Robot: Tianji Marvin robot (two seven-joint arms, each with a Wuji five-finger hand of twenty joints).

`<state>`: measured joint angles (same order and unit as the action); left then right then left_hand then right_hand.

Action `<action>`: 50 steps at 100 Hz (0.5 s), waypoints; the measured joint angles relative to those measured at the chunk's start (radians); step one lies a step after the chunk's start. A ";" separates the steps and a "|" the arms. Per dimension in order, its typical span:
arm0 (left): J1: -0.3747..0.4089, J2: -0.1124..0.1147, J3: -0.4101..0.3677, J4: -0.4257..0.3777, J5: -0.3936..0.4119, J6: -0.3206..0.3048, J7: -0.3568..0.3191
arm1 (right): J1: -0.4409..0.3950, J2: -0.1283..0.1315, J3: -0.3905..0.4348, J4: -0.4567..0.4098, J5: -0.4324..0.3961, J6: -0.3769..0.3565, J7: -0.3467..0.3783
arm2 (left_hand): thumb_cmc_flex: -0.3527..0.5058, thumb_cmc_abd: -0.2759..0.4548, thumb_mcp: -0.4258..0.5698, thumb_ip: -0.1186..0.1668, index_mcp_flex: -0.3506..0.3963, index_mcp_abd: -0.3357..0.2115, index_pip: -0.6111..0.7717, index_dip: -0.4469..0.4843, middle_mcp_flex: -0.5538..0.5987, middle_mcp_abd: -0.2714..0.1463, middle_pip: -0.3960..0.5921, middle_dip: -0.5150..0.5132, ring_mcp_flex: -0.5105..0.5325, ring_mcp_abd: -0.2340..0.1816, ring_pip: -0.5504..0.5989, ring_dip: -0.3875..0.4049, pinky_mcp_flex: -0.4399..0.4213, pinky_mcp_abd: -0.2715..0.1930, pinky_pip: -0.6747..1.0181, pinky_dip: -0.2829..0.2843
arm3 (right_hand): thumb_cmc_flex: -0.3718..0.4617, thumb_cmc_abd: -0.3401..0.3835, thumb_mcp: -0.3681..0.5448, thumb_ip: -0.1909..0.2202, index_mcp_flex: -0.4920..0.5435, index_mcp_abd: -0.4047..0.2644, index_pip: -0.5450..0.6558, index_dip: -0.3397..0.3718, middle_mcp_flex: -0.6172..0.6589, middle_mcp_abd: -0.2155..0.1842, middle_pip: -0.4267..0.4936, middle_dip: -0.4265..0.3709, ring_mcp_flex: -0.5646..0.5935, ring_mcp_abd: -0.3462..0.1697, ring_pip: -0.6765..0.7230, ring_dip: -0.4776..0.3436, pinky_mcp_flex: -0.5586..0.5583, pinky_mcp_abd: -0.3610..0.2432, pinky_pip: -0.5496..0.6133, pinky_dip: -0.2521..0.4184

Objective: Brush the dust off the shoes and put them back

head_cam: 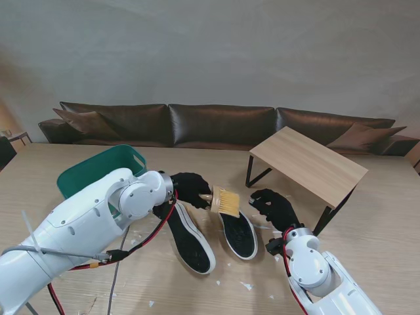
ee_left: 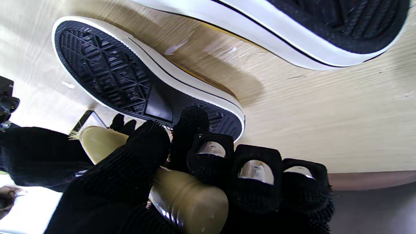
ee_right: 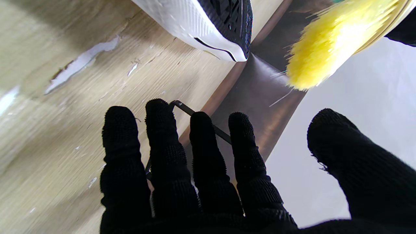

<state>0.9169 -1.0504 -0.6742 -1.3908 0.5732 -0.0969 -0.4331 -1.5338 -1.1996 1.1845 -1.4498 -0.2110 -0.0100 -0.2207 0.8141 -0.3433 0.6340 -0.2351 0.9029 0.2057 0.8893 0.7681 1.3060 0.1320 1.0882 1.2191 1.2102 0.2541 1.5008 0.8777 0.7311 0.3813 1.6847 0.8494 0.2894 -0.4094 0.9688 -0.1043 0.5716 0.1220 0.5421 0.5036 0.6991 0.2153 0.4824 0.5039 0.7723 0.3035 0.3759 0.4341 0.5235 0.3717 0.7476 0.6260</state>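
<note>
A wooden-handled brush [head_cam: 225, 201] is being held in the left hand [head_cam: 191, 189], fingers wrapped round the handle, with the pale bristles being carried just over the far end of the right shoe [head_cam: 237, 233]. The left shoe [head_cam: 189, 240] is lying just beside that hand, nearer to the stand; both shoes are lying sole-up on the table [head_cam: 367, 230]. The right hand [head_cam: 274, 207] is being held with fingers spread, holding nothing, just beside the right shoe. The shoes are judged light, with stiff, grippy rubber soles and softer uppers; they are best grasped across the sole's sides at mid-length.
</note>
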 measured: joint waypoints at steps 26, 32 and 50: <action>-0.014 -0.010 0.040 0.061 -0.069 -0.090 0.042 | 0.003 -0.004 -0.001 0.005 0.001 0.003 -0.019 | 0.000 0.000 0.000 0.000 0.000 0.000 0.006 0.000 0.000 0.000 0.000 0.000 0.000 0.000 0.000 0.000 0.000 0.000 0.000 -0.001 | 0.000 0.000 0.000 0.000 0.000 0.001 0.000 0.000 0.000 0.000 0.000 0.000 0.009 0.000 0.000 0.000 0.000 0.003 0.000 0.000; -0.022 -0.012 0.054 0.079 -0.082 -0.096 0.041 | 0.004 -0.006 -0.002 0.007 0.001 0.003 -0.024 | 0.000 0.000 0.000 0.000 0.000 0.000 0.007 0.000 0.000 0.000 0.000 0.000 0.000 0.000 0.000 -0.001 -0.001 0.000 0.000 -0.001 | 0.000 0.000 0.000 0.000 0.000 0.001 0.006 0.000 0.000 0.001 0.000 0.000 0.009 0.000 0.001 0.000 0.000 0.003 0.001 0.000; -0.053 -0.017 0.107 0.130 -0.101 -0.110 0.041 | 0.005 -0.008 -0.002 0.007 0.004 0.003 -0.026 | 0.000 0.000 0.000 0.000 0.000 0.000 0.008 -0.001 0.000 0.000 0.000 0.000 0.000 0.000 0.000 -0.001 -0.001 0.000 0.000 -0.001 | 0.000 0.000 0.000 0.000 0.000 0.002 0.007 0.000 0.000 0.001 0.000 0.000 0.009 0.000 0.001 0.000 0.000 0.003 0.001 0.000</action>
<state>0.8635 -1.0675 -0.5670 -1.2611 0.4718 -0.2067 -0.3922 -1.5283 -1.2071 1.1828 -1.4428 -0.2073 -0.0071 -0.2466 0.8141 -0.3433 0.6338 -0.2351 0.9028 0.2057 0.8976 0.7675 1.3060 0.1318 1.0882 1.2191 1.2102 0.2540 1.5008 0.8771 0.7302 0.3813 1.6847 0.8482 0.2894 -0.4094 0.9688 -0.1043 0.5716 0.1237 0.5493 0.5036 0.6991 0.2167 0.4826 0.5039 0.7818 0.3039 0.3769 0.4341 0.5235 0.3749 0.7483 0.6257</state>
